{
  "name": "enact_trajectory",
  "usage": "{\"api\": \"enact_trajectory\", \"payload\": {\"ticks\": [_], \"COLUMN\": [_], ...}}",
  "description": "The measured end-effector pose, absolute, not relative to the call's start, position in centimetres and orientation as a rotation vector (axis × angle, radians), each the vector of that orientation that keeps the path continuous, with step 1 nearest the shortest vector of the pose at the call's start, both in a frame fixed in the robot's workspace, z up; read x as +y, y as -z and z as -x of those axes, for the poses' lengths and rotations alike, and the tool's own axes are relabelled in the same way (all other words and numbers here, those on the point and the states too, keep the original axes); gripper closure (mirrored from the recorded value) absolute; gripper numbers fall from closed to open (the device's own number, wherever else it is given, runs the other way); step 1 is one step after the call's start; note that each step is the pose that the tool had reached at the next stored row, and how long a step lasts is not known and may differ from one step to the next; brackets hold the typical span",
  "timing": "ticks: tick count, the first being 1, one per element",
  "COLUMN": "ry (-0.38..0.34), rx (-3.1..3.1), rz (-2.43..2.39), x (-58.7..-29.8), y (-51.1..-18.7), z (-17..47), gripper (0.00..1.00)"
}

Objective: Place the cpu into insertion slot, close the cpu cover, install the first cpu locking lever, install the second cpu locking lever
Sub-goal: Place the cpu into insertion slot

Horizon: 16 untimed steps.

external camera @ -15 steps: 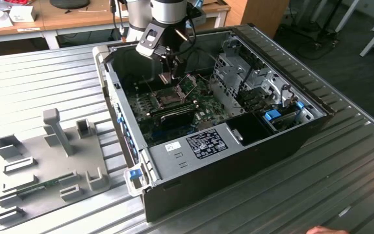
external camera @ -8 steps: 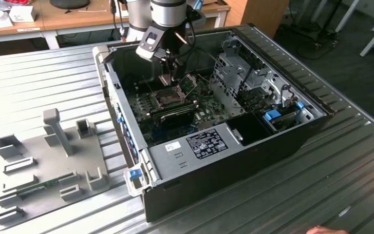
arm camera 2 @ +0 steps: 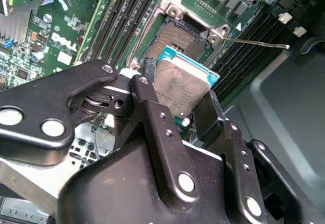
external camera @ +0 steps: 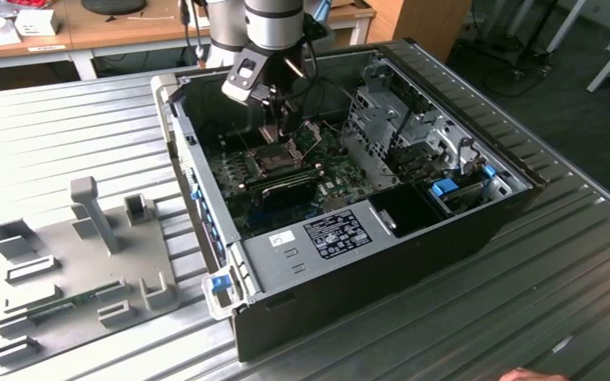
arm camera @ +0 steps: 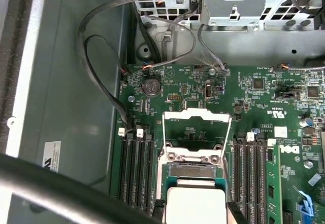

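Grip closed on the cpu (arm camera 2: 181, 84), by the gripper (arm camera 2: 177, 96), at two opposite edges between black fingers (arm camera 2: 207, 113) in the second wrist view. Held it grey lid up, close over one end of the insertion slot (arm camera 2: 179, 40), not seated. Found the cpu cover (arm camera: 196, 113) folded back from the socket in the first wrist view, and a thin locking lever (arm camera 2: 256, 43) swung clear. Judged the chip light, rigid, slick on its metal top and fragile underneath, like the socket's dark contact field. Judged the green edges the right hold, as taken there, with both faces untouched. Reckoned any skew at the rim likely to harm the contacts.
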State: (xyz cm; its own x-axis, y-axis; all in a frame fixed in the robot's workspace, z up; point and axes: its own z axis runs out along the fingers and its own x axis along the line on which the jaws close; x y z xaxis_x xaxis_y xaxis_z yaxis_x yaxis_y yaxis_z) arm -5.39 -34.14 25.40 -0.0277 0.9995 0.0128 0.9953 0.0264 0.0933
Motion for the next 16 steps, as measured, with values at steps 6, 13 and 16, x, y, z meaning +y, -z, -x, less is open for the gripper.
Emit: {"api": "enact_trajectory", "payload": {"ticks": [6, 13, 16], "ry": [-0.117, -0.117, -0.117], "rx": [2.206, 2.204, 2.203], "rz": [-2.154, -2.156, -2.157], "x": [-34.1, -34.1, -34.1], "y": [-24.7, -23.9, -23.6], "z": [5.4, 5.4, 5.4], "gripper": [0.46, 0.46, 0.46]}}
